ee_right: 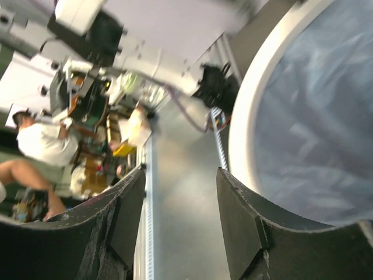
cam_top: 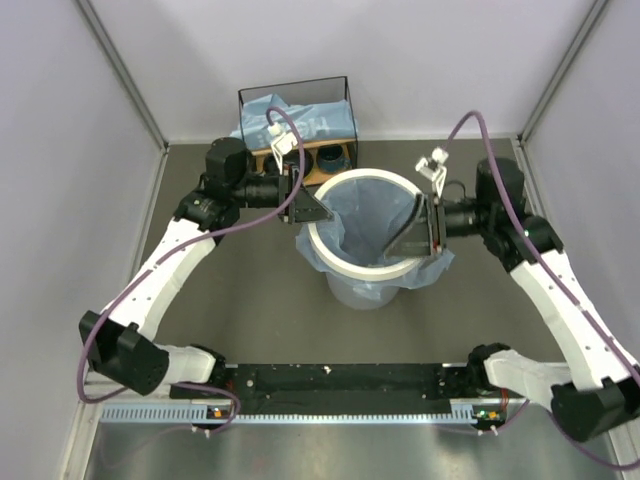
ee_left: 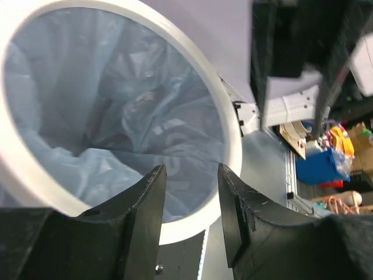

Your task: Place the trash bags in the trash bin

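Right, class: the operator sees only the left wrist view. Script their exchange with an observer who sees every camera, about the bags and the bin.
Operator: Any bags outside the bin?
Observer: Yes, a blue trash bag lies in the wire shelf behind the trash bin.
Operator: Where is the other arm?
Observer: The right gripper is at the bin's right rim, jaws open with nothing between them.
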Motion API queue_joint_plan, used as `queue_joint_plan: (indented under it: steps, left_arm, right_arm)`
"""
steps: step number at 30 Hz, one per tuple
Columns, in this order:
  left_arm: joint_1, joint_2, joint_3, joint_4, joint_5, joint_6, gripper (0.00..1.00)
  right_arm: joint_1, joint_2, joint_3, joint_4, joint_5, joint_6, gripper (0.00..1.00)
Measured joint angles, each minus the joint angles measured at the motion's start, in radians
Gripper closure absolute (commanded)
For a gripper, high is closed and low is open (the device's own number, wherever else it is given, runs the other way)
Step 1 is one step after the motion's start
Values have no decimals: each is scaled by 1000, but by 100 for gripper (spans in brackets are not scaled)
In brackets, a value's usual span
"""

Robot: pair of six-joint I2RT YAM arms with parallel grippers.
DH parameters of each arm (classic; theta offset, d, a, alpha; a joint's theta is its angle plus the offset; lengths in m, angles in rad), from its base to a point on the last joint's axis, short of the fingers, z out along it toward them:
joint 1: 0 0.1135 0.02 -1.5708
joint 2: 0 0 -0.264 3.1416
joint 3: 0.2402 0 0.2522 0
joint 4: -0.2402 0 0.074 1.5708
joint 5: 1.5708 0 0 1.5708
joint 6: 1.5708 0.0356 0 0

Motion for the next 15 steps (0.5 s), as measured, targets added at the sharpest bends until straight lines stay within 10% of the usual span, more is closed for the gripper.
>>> queue_joint_plan:
  steps: [15]
  left_arm:
    - [47, 73, -73, 112, 42, -43, 56]
  right_arm:
    - [37, -3, -164, -266, -121, -296, 51]
